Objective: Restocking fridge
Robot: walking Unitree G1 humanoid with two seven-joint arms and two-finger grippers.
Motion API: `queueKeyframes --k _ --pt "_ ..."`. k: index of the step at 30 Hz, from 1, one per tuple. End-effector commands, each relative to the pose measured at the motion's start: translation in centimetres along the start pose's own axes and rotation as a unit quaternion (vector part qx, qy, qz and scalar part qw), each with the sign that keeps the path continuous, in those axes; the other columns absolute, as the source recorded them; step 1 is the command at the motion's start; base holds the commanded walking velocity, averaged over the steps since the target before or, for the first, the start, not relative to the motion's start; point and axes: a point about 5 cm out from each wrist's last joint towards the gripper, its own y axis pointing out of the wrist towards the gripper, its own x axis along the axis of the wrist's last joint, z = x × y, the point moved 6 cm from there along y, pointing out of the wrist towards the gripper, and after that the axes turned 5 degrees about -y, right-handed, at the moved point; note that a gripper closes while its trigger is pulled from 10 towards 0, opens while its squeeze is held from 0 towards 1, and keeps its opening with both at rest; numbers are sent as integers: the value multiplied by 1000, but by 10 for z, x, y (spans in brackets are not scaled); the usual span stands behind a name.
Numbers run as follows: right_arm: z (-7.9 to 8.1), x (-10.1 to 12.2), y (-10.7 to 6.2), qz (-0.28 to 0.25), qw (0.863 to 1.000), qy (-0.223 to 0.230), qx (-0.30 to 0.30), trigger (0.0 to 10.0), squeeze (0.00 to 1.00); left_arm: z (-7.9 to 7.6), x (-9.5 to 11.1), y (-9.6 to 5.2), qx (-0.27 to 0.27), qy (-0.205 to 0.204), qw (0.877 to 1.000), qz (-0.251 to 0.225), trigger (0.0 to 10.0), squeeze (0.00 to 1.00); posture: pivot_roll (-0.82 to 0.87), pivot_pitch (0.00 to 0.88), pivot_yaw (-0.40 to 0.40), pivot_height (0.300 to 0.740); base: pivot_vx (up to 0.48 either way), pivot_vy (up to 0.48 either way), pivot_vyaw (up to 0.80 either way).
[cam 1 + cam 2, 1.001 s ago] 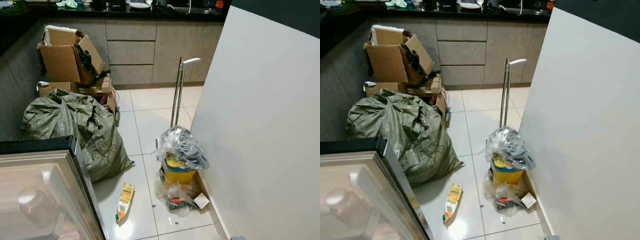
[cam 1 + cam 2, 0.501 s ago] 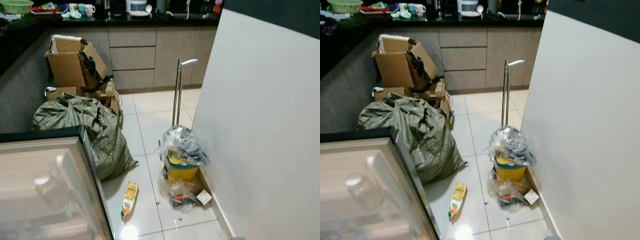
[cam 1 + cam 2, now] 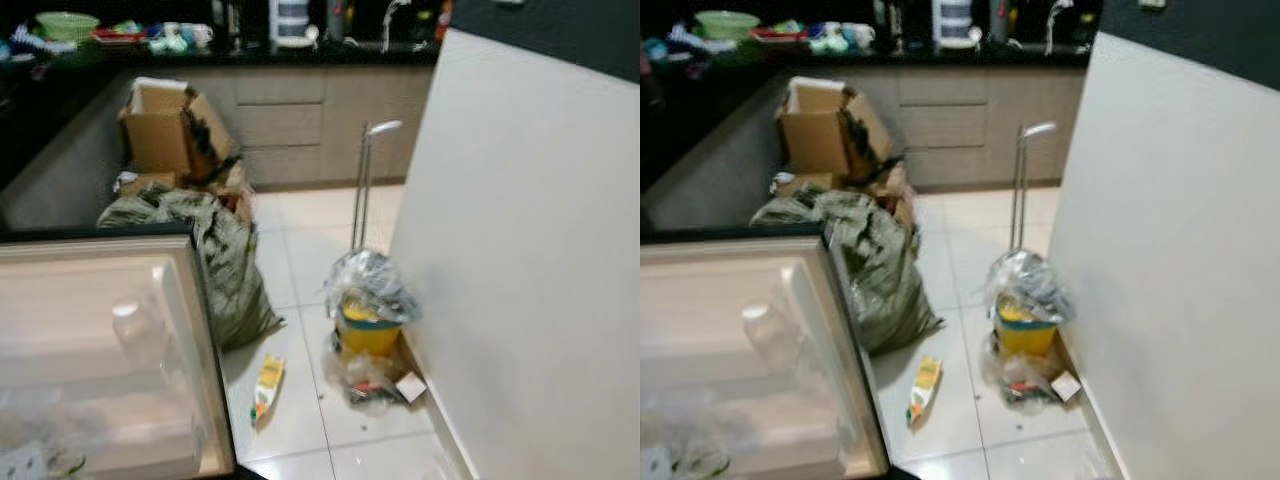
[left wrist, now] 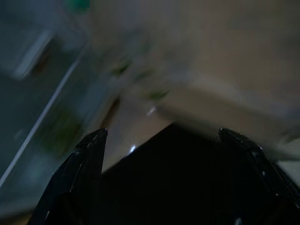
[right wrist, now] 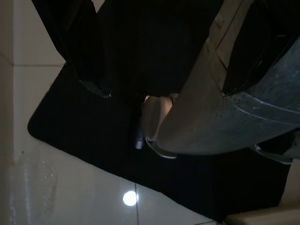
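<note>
One juice carton (image 3: 267, 380) lies on the tiled floor (image 3: 300, 215) beside the open fridge door (image 3: 110, 330). Left gripper (image 4: 161, 136) fingers spread apart, empty; right gripper (image 5: 164, 91) likewise apart, over floor.

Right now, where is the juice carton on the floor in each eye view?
Left eye view: juice carton lies on the white tiles, low and centre-left.
Right eye view: juice carton, same spot.
Shared landmark: the yellow bin, to the carton's right, against the white panel.
</note>
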Motion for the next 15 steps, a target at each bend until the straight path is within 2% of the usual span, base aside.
queueKeyframes --k 1,2,4,7,8,11,13,14,15 --pt "0 0 0 0 1000 0 0 10000 0 -5 7 2 -14 16 1000 -11 10000 0 -50 39 -19 740 0 -461 0" --pt "0 0 0 0 1000 0 0 10000 0 -5 7 2 -14 16 1000 -11 10000 0 -50 39 -19 740 0 -461 0" --pt "1 0 0 0 1000 0 1 10000 0 -15 30 5 -24 14 998 -59 10000 0 -50 40 -18 740 0 -231 0" --pt "1 0 0 -1 1000 -1 2 10000 0 -11 54 9 -8 10 995 -99 10000 0 -50 39 -17 740 0 0 0" --pt "1 0 0 -1 1000 -1 2 10000 0 -11 54 9 -8 10 995 -99 10000 0 -50 39 -17 740 0 0 0" --pt "0 1 0 -1 1000 -1 2 10000 0 -2 63 10 11 9 994 -108 10000 0 -50 39 -17 740 0 0 0" --pt "1 2 1 -3 1000 -1 4 10000 0 19 61 10 54 6 993 -101 10000 0 -49 40 -11 740 0 0 0" --pt "1 2 1 -3 1000 -1 4 10000 0 19 61 10 54 6 993 -101 10000 0 -49 40 -11 740 0 0 0" --pt "2 2 1 -3 1000 -1 4 10000 0 26 58 9 71 3 993 -94 10000 0 -49 39 -10 740 0 0 0"
